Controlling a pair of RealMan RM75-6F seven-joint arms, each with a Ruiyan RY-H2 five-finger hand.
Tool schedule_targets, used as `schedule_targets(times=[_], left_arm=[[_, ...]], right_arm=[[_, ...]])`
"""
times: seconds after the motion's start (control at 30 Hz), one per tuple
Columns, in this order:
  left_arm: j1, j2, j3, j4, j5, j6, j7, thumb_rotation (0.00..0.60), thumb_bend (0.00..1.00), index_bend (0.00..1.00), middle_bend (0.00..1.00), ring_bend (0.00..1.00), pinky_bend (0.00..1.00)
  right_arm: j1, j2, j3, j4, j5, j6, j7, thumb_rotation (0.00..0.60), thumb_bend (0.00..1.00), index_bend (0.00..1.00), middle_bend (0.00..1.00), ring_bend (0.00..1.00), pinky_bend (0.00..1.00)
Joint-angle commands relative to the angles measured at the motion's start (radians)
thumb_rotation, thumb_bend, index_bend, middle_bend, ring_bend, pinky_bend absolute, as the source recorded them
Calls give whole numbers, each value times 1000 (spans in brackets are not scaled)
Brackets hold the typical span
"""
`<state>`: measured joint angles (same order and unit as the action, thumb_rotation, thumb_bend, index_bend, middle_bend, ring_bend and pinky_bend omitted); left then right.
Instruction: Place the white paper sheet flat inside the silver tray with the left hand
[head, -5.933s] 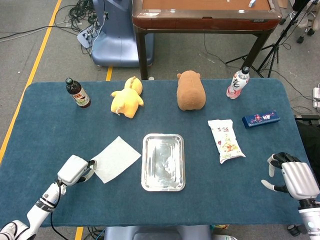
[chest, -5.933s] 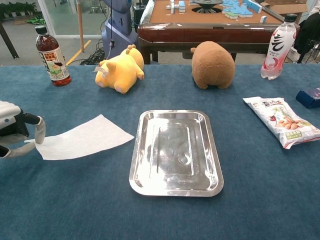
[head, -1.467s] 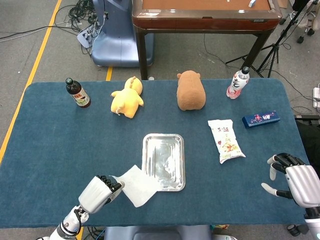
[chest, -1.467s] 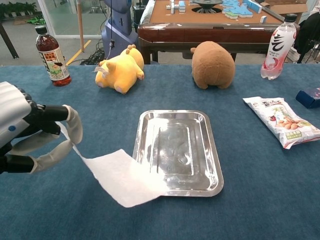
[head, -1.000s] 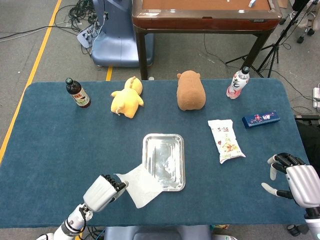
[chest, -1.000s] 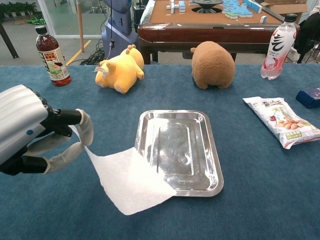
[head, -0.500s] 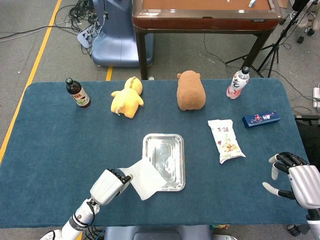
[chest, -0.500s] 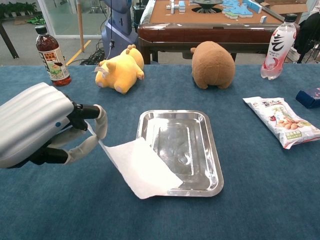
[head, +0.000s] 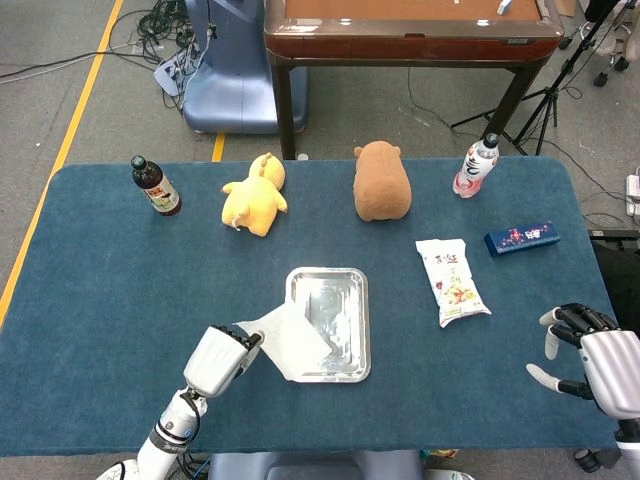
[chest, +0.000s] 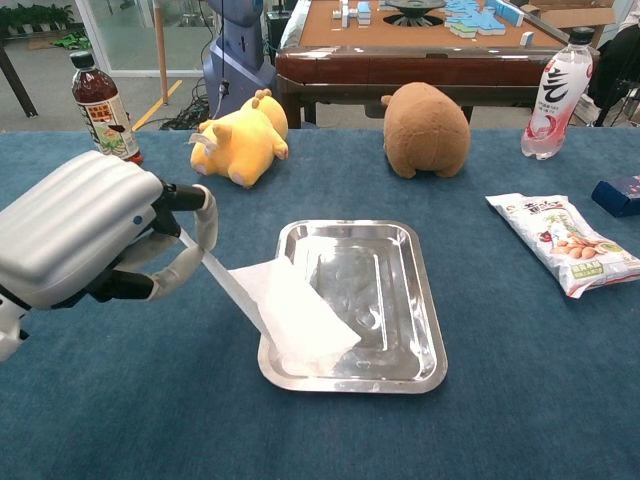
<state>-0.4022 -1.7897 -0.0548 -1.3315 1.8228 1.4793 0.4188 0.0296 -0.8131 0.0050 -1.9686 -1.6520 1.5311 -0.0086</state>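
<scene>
Across the blue table (head: 100, 260), near the middle of its front edge, lies the silver tray (chest: 400, 240). Left of it, the left hand (chest: 85, 240) pinches one corner of the white paper sheet (chest: 295, 320) between fingertips; the sheet droops over the tray's left rim, partly inside, partly lifted. Paper this thin looks light and floppy, so a corner grip will likely let it fold. By the table's right front corner, the right hand (head: 600, 365) hangs empty, fingers spread.
</scene>
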Motion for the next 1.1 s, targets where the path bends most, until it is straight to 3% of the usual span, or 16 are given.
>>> schedule_targets(times=[0.03, 0.67, 1.1], left_arm=[[3, -9, -10, 3, -15, 6, 8, 600, 685, 827, 1000, 1000, 1000], [-24, -69, -72, 9, -110, -30, 109, 600, 685, 828, 1000, 1000, 1000], [-14, -98, -5, 49, -62, 2, 137, 600, 685, 830, 1000, 1000, 1000]], right_arm=[[0, 0, 0, 0, 0, -1, -1, 600, 105, 678, 409, 264, 360], [2, -2, 1, 1, 4, -9, -2, 600, 105, 678, 409, 264, 360], [-2, 3, -2, -5, -12, 1, 1, 600, 105, 678, 409, 264, 360]])
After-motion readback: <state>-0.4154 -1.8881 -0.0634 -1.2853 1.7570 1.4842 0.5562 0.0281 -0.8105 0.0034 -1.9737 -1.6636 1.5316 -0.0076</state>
